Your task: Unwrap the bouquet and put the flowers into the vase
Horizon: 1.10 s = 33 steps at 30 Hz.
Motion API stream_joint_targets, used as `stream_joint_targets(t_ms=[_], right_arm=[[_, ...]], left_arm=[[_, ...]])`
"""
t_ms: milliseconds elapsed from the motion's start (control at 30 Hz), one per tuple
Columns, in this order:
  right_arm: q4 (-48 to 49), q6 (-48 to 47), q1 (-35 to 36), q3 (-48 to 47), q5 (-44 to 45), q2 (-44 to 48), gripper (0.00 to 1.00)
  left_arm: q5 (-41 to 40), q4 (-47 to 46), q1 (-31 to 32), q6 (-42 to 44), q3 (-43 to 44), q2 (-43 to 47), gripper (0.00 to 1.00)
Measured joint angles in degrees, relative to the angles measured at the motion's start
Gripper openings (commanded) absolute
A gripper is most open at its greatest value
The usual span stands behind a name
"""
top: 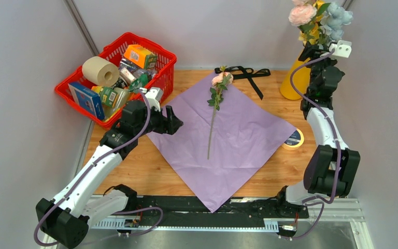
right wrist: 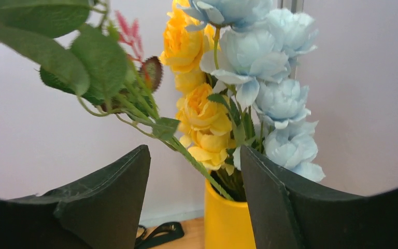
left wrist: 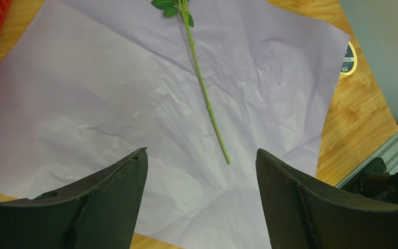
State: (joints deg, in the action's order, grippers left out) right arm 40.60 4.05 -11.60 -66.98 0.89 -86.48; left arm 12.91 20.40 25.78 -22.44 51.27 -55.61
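The bouquet is unwrapped. Its lilac wrapping paper [top: 233,140] lies flat on the table, and the black ribbon [top: 244,73] lies behind it. One pink rose [top: 221,79] lies on the paper [left wrist: 98,98], its green stem [left wrist: 205,94] pointing toward me. My left gripper [top: 176,121] hovers open over the paper's left side, and in its wrist view the left gripper [left wrist: 202,151] holds nothing. The yellow vase [top: 295,82] stands at the back right with pink, yellow and blue flowers [top: 318,18] in it. My right gripper [top: 315,52] is open just in front of the vase [right wrist: 227,223], its jaws apart beside a leaning leafy stem [right wrist: 134,111].
A red basket [top: 161,55] with a paper roll [top: 100,71] and several boxes stands at the back left. A yellow tape ring [top: 294,138] lies off the paper's right corner. A grey wall stands close behind and to the right of the vase.
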Motion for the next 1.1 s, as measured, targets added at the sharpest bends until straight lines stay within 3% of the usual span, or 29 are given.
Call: stream_joint_targets(t_ms=[400,567,767,1100], right_arm=[[-22.84,-0.59,2.62,-4.07,-5.73,3.39,0.73],[-24.26,-6.23,4.94,-9.62,-8.92,3.37,0.76],[-21.86,-19.61,10.05,-15.98,-9.33,1.25,0.86],[-19.67,-40.09,15.56,-28.52,-6.08,-14.4,0.87]], left_arm=[[0.07,0.0,0.0,-0.02,0.0,0.02,0.84],[0.07,0.0,0.0,0.0,0.0,0.02,0.84],[0.07,0.0,0.0,-0.02,0.0,0.13,0.84],[0.04,-0.02,0.0,-0.02,0.0,0.15,0.84]])
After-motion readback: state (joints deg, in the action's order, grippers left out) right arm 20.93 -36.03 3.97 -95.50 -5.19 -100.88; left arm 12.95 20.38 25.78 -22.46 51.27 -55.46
